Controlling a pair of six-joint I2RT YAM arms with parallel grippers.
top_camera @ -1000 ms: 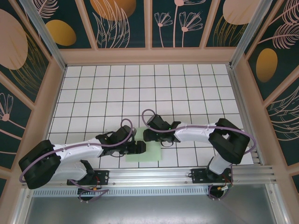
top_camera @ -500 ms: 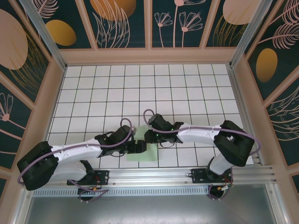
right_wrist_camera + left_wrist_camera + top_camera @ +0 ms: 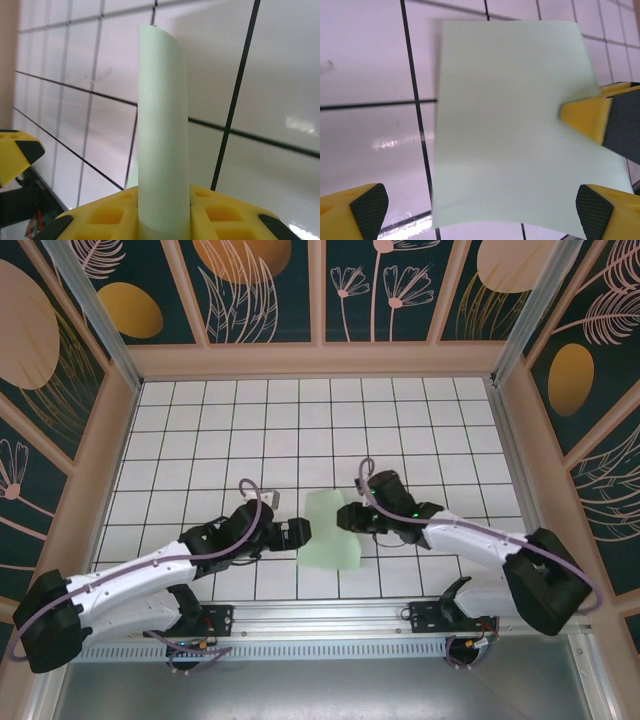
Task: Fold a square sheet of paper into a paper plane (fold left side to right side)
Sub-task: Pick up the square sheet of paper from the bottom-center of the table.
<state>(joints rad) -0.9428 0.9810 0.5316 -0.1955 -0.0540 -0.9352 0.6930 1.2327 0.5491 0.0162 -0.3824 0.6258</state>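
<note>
The square sheet of paper is pale mint green and bows upward on the white grid tiles, its right edge lifted. My right gripper is shut on that right edge. In the right wrist view the sheet stands as a curved strip pinched between the yellow fingers of the right gripper. My left gripper is open just left of the sheet. In the left wrist view the paper spreads ahead of the left gripper, and the right gripper's yellow fingertip clamps its right edge.
The white tiled floor stretches open behind and to both sides. Patterned walls enclose the cell. An aluminium rail with the arm bases runs along the near edge.
The right gripper closed on the paper's right edge and pulled it up and to the right. The sheet went from lying flat to bowed. The left gripper opened wider and moved farther from the near edge.
</note>
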